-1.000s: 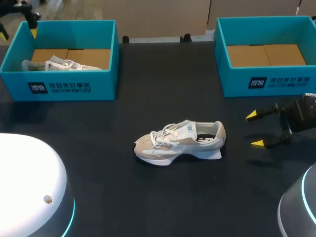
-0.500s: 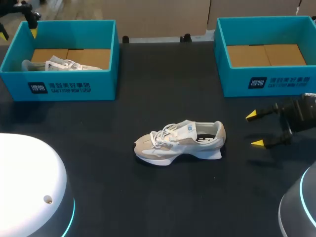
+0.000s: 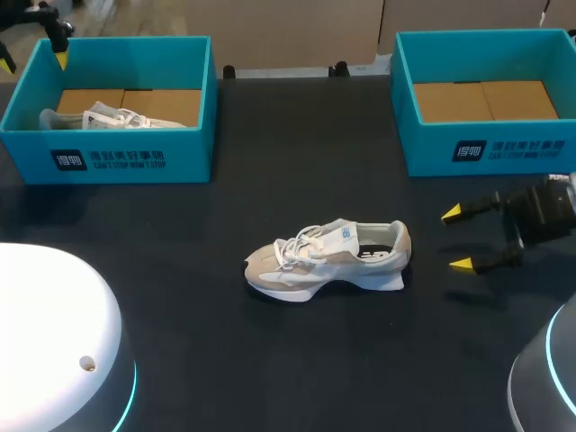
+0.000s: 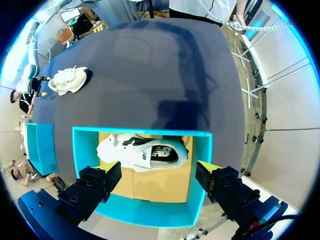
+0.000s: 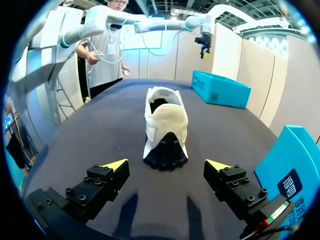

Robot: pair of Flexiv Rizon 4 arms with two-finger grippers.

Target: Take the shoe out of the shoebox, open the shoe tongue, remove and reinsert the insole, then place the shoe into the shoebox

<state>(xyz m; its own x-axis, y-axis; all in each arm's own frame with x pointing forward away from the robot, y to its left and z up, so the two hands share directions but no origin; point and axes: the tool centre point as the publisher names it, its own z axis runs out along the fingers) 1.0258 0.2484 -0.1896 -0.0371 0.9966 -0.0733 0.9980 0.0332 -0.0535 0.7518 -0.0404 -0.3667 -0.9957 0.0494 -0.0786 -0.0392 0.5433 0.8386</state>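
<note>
Edging inward, the right gripper [image 3: 457, 238], fingers spread and empty, is facing the heel of the shoe [image 3: 328, 259] lying lengthwise toward it, nearer than the open left gripper [image 4: 159, 167].

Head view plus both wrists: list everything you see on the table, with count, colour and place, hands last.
left shoebox: 1, teal, far left of the table.
right shoebox: 1, teal, far right, brown floor showing.
shoe in the box: 1, white with dark marks, in the left shoebox.
shoe on the table: 1, white and beige, mid-table, on its sole, heel to the head view's right.
table: 1, black.
left hand: 1, black with yellow tips, open, over the left shoebox.
right hand: 1, black with yellow tips, open, behind the heel, not touching.
</note>
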